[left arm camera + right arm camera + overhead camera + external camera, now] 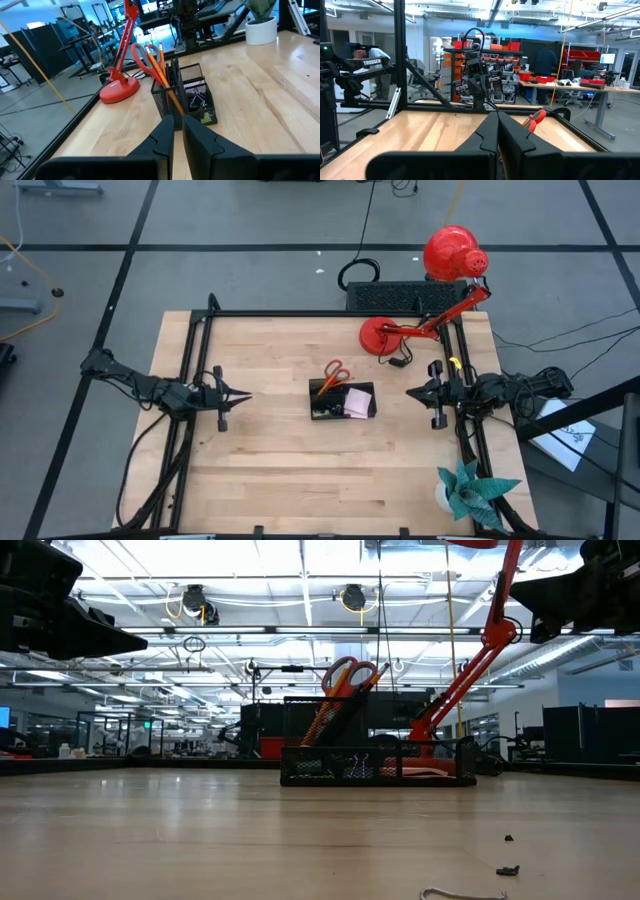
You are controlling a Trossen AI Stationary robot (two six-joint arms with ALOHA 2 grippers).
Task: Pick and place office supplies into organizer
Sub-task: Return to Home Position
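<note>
Holding left jaws slightly open and right jaws closed on nothing, well apart either side of the black mesh desk organizer (372,402) mid wooden table (280,470), keeping clear of the red-handled scissors (335,370) and orange pencils (165,75) leaning in its tall cup, pink sticky-note pad (357,401) lying alongside.

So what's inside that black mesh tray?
The organizer holds red-handled scissors and orange pencils standing, plus a pink sticky pad, clips and a yellow-green piece lower down. The tall cup's bottom is hidden.
</note>
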